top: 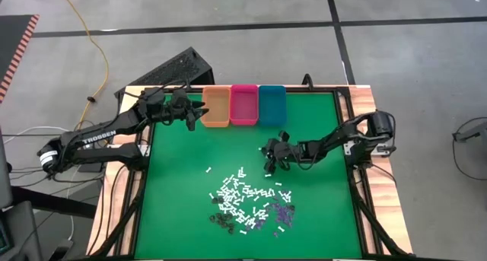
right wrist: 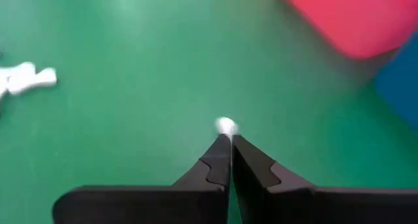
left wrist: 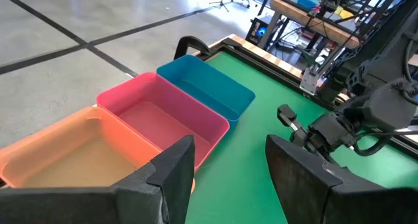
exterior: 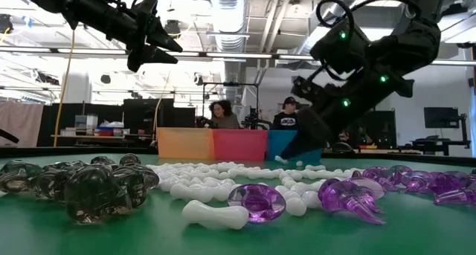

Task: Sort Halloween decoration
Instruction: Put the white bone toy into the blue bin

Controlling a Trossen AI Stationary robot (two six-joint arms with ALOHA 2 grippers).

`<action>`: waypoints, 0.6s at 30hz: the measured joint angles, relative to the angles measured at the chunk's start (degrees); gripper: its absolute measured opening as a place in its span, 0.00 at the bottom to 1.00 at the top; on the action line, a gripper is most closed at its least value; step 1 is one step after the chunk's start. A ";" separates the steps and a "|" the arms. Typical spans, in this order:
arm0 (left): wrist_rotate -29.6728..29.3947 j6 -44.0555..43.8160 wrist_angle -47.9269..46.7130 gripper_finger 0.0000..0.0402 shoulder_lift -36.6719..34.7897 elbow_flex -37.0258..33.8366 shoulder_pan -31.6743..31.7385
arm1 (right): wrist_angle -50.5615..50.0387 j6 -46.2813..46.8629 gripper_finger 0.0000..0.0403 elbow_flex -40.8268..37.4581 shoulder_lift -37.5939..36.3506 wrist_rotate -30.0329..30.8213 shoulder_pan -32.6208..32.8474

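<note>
My right gripper (right wrist: 228, 140) is low over the green mat (top: 183, 208), between the bins and the heap. Its fingers are pinched nearly together, and a small white piece (right wrist: 225, 125) shows just at the tips. I judge it caught there, but only its end is visible, so the hold looks shallow.

My left gripper (left wrist: 228, 165) hangs partly open and empty, above the orange bin (top: 215, 107). The pink bin (top: 244, 105) and teal bin (top: 272, 104) sit beside it in a row along the far edge of the mat.

The Halloween decoration (top: 247, 204) lies scattered in one loose pile on the near half of the mat: white sticks across the middle, dark bits toward my left, purple bits toward my right. One stray white stick (right wrist: 26, 79) lies apart from the rest.

Handling notes, my judgement: the pieces look like hard, glossy plastic, very light, each much smaller than my fingers. Likely slippery, and apt to squirt out under a tip pinch. Best taken across the narrow middle of a stick, fingertips square to it, well seated before lifting. The knobbly purple and dark shapes offer fewer flat faces to grip.
</note>
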 joint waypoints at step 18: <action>0.87 0.54 -0.22 0.44 0.01 0.00 0.00 | -7.78 -9.70 0.29 0.83 -13.14 -25.04 -8.98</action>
